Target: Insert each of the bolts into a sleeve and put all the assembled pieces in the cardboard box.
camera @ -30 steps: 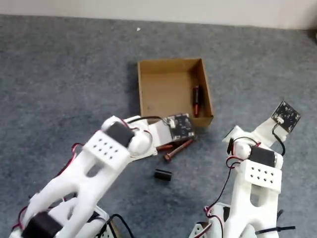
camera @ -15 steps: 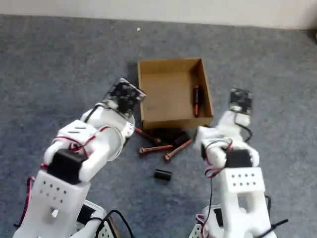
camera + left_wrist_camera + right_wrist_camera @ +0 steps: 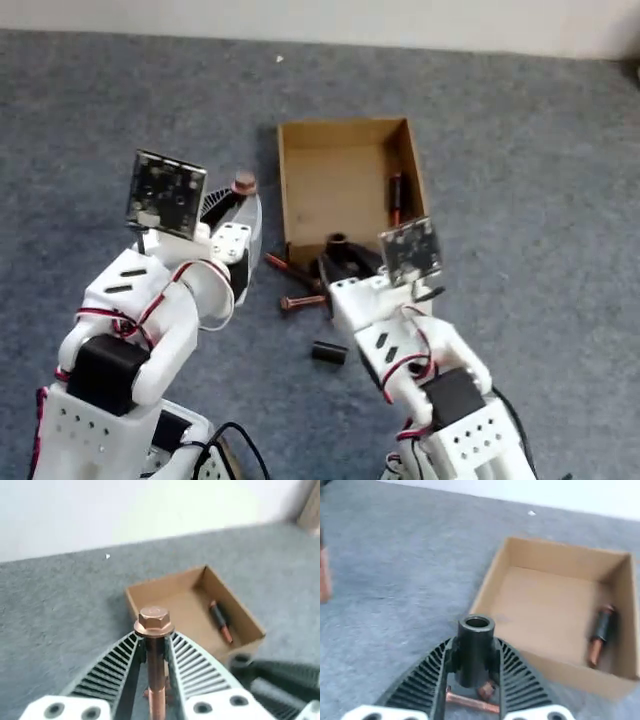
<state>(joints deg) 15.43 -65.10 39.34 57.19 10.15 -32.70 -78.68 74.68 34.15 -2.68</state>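
The bolt [image 3: 155,662] stands clamped in my left gripper [image 3: 154,639]. Its hex head sits just above the fingertips and its long axis runs down across the fingers. The sleeve [image 3: 476,647] is gripped upright in my right gripper [image 3: 476,644], its open bore facing up.

In the high view the sleeve [image 3: 337,243] lies at about 4 o'clock from the bolt head [image 3: 243,183], near but not touching. The front left corner of the cardboard box [image 3: 335,185] sits between them. Both pieces look roughly upright, so their axes are close to parallel rather than in line.

As I judge it, the mating turns on this: the sleeve must be brought under the bolt until the shank points down the bore. The shank's free end sticks out free below my own left fingers. The left gripper [image 3: 240,205] is at 9 o'clock of the box. The right gripper [image 3: 340,258] is at 6 o'clock, hard by the front wall.

One assembled piece [image 3: 396,203] already lies in the box along its 3 o'clock wall. On the grey carpet [image 3: 120,110] in front of the box two loose bolts [image 3: 303,301] lie flat. A spare sleeve [image 3: 328,352] rests further out toward 6 o'clock.
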